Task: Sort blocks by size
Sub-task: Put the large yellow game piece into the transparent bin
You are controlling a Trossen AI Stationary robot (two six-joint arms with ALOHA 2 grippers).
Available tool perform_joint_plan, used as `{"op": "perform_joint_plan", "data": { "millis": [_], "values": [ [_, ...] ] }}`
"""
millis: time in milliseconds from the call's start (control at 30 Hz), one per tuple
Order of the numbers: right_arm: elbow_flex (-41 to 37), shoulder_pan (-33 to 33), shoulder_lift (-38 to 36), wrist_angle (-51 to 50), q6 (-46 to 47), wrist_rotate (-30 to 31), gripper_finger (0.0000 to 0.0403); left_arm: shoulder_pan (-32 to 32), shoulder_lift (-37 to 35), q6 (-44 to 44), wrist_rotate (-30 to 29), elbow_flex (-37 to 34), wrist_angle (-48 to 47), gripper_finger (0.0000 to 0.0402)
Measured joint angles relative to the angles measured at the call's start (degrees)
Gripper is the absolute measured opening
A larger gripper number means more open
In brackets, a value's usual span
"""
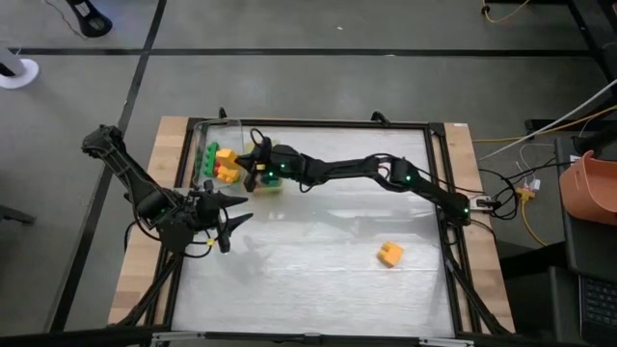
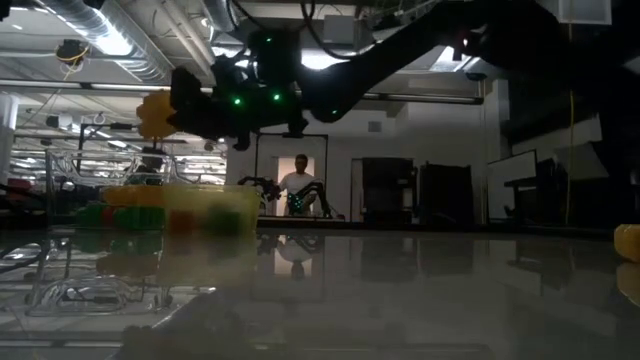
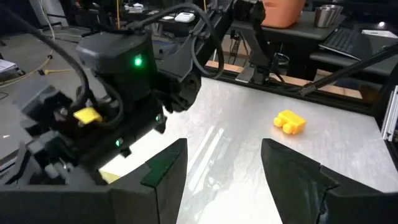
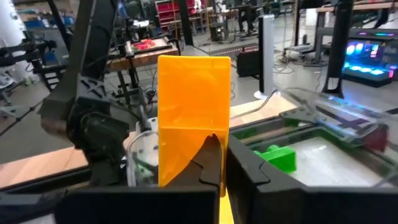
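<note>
My right gripper (image 4: 219, 149) reaches across the table over the clear container (image 1: 214, 154) at the far left. It is shut on an orange block (image 4: 193, 106), which also shows in the low view (image 2: 155, 110). Green blocks (image 4: 277, 157) and yellow-orange blocks (image 1: 227, 162) lie in the container. Another orange block (image 1: 390, 253) rests flat on the table at the near right, also seen in the left wrist view (image 3: 290, 121). My left gripper (image 3: 221, 180) hovers open at the table's left side (image 1: 227, 220), touching nothing. My right gripper pinches the orange block between its two fingers (image 4: 242, 165) at one end (image 4: 186, 158); the rest of the block sticks out past the fingertips. The fingers lie about level and come from the table's right. The block is lifted clear, above the container.
The table has a raised dark frame (image 1: 439, 164) around its pale surface. The container's clear walls (image 2: 60, 260) stand at the far left. Cables and an orange bucket (image 1: 593, 183) lie beyond the right edge. A person (image 2: 298, 185) stands far behind the table.
</note>
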Motion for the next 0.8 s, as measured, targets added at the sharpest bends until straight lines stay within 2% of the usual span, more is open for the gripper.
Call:
{"op": "perform_joint_plan", "data": {
  "millis": [167, 500, 667, 800],
  "values": [
    [1.45, -0.02, 0.84, -1.68, -0.03, -0.37, 0.0035, 0.00, 0.00, -0.01, 0.00, 0.00, 0.02, 0.0191],
    [1.44, 0.00, 0.59, -4.84, -0.06, -0.37, 0.0145, 0.00, 0.02, -0.67, 0.09, 0.00, 0.03, 0.0191],
    [1.44, -0.16, -1.43, -10.18, -0.14, -0.37, 0.0158, 0.00, 0.02, -1.54, 0.11, 0.00, 0.02, 0.0191],
    [1.42, -0.48, -3.34, -18.23, -0.46, -0.41, 0.0157, 0.00, 0.02, -1.56, 0.21, 0.00, -0.06, 0.0191]
  ]
}}
